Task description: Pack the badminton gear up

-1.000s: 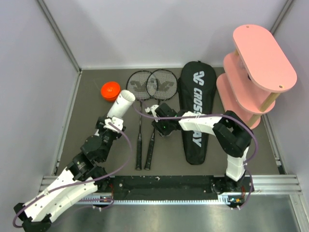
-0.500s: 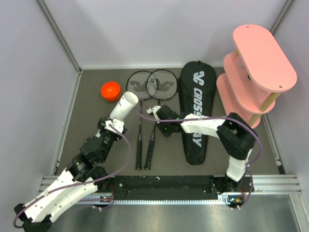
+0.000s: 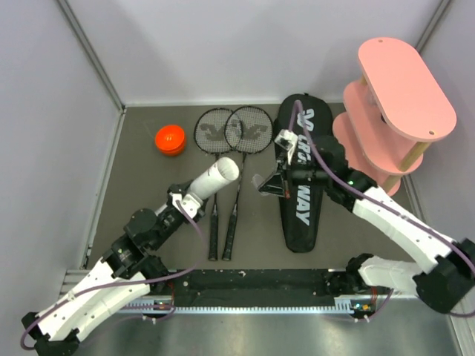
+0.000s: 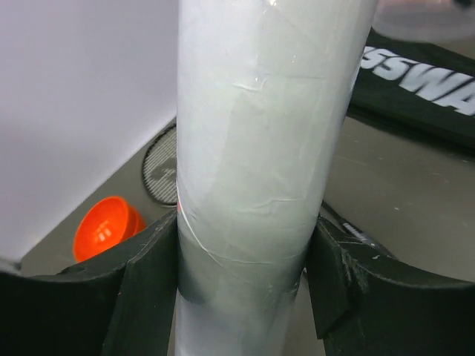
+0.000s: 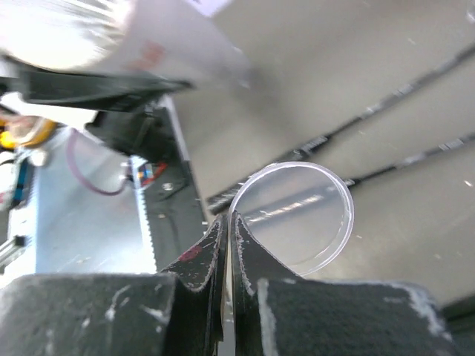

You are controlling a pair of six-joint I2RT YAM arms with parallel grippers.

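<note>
My left gripper [image 3: 185,204] is shut on the long white tube [image 3: 211,180] and holds it off the table, tilted up towards the right. In the left wrist view the tube [image 4: 260,148] fills the gap between both black fingers [image 4: 148,274]. My right gripper [image 3: 269,183] hovers over the bag's left edge, shut on the rim of a clear round lid [image 5: 293,215]. The orange bowl [image 3: 170,139] lies at the back left. Two black rackets [image 3: 223,193] lie side by side, heads at the back. The black CROSSWAY bag [image 3: 300,200] lies to their right.
The pink tiered shelf [image 3: 397,111] stands at the back right, close to the bag. Grey walls [image 3: 44,111] close in the left, back and right sides. A metal rail [image 3: 252,285] runs along the near edge by the arm bases.
My right gripper closed on the clear lid by the racket shafts, then rose and moved right towards the bag. The left arm swung the tube's far end rightwards over the rackets.
</note>
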